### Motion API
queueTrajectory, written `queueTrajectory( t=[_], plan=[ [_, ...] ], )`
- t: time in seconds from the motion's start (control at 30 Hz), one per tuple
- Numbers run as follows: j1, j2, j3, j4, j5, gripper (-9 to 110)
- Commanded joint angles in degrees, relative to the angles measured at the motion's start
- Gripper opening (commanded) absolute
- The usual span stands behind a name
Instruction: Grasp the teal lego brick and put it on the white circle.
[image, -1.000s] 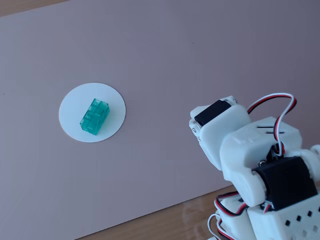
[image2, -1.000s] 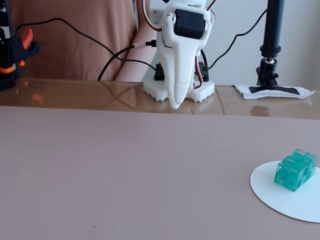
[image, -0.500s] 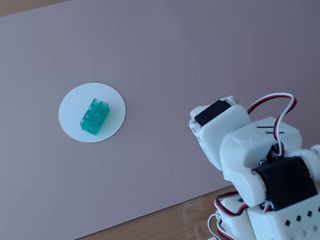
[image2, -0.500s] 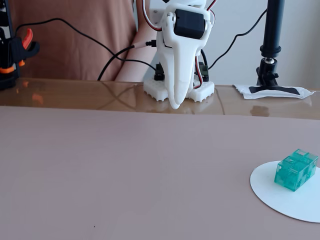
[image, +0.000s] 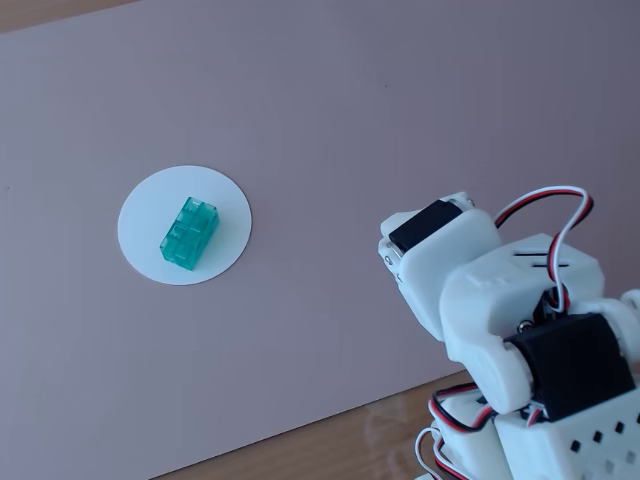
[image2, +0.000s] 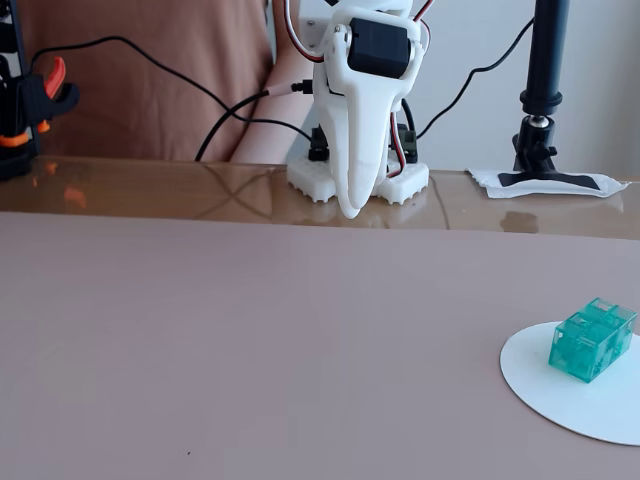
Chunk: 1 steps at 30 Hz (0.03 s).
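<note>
High fixed view: the gripper (image: 392, 262) is folded back near the arm base; its jaws are hidden under the white housing, so their opening cannot be told here. Nothing is held. No change is seen against the earlier frames. The teal lego brick (image: 188, 232) lies on the white circle (image: 140, 225), well apart from the gripper, to its left on the pinkish mat (image: 330, 120).

Low fixed view: the gripper (image2: 348, 208) points down at the mat edge, jaws seen pressed together, empty. Nothing is shifted since before. The teal lego brick (image2: 592, 339) sits on the white circle (image2: 540, 385), far right of the jaws.
</note>
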<state>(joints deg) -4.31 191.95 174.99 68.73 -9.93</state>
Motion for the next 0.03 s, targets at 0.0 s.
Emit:
queueTrajectory(
  t=[0.0],
  plan=[
    [-0.44, 0.35, -0.26, -0.88, -0.26, 0]
  ],
)
